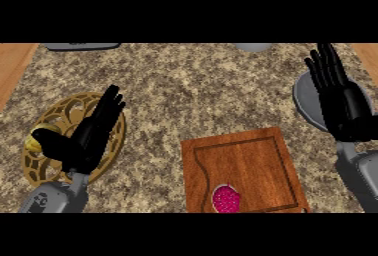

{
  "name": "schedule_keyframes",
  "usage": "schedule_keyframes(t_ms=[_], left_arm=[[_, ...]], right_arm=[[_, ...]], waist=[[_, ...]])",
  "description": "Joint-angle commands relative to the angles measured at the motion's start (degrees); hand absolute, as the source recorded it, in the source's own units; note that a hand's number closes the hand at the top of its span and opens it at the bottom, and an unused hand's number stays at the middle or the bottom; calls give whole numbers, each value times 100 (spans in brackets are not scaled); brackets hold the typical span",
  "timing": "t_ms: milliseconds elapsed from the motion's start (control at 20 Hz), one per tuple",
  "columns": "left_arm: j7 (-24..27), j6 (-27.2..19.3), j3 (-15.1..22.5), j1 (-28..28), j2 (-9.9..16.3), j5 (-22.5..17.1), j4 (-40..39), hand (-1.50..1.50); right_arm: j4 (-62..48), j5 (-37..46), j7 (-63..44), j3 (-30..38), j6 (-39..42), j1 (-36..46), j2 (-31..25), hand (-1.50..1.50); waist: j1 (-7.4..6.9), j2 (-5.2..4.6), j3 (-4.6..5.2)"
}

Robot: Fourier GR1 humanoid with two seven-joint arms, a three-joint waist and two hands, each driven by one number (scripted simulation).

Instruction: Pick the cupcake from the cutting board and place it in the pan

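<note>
Right hand over pan; cupcake at cutting board edge.

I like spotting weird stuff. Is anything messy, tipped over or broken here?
Nothing looks spilled or broken. The pink cupcake sits at the cutting board's near edge, partly cut off by the view. The grey pan is mostly hidden behind the right hand.
</note>
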State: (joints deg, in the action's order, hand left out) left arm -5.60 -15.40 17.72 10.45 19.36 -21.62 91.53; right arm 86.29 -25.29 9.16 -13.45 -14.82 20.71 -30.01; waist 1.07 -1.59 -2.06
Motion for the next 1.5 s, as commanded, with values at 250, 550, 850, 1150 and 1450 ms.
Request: schedule_keyframes(t_ms=[250,550,850,1150,1450], left_arm=[[-213,391,455,14,-163,-59,-201,0],[-340,590,233,-215,-232,-413,-360,0],[-278,522,166,-442,-175,-328,-291,0],[-136,514,197,-499,-334,-310,-604,0],[-79,702,114,-520,-178,-317,-631,0]], right_arm=[[837,1688,-18,-2618,1709,1170,-176,150],[482,3974,831,-3235,242,1270,636,-150],[1078,5238,-60,-4101,1135,1418,-295,-150],[1162,6924,-1681,-5163,2481,2156,-593,-150],[1508,7442,-3693,-6002,4486,2235,246,-150]], waist=[[-787,138,277],[-224,147,208],[-87,254,229],[59,359,269],[44,285,247]])
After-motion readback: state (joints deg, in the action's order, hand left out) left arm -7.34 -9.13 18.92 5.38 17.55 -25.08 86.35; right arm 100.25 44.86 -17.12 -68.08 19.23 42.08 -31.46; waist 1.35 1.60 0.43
